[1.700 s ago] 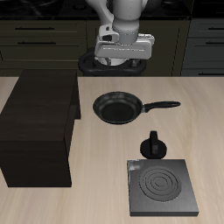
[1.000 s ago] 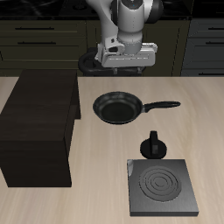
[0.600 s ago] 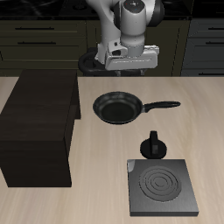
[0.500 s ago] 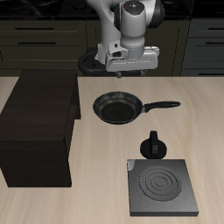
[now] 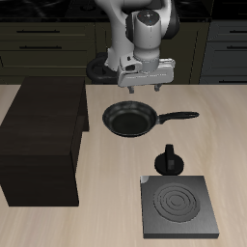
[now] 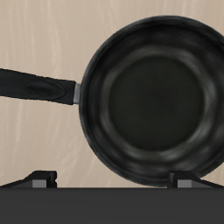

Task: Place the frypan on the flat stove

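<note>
The frypan [image 5: 128,119] is a round black shallow pan that rests on the table, its long handle [image 5: 181,116] pointing sideways, away from the brown box. My gripper [image 5: 142,85] hangs open and empty above the pan's far rim, not touching it. In the wrist view the frypan [image 6: 149,96] fills most of the picture, with its handle [image 6: 35,87] beside it and my open gripper [image 6: 114,180] above it with both fingertips [image 6: 40,179] showing. The flat stove [image 5: 178,207] is a dark grey slab with ring marks near the table's front edge.
A large dark brown box [image 5: 41,140] stands beside the pan, on the side away from its handle. A small black knob [image 5: 170,159] stands between the pan and the stove. Dark cabinets run behind the table.
My gripper has moved down and a little toward the table's front, over the pan's far rim, and has turned slightly. The pan, the knob and the stove have not moved.
</note>
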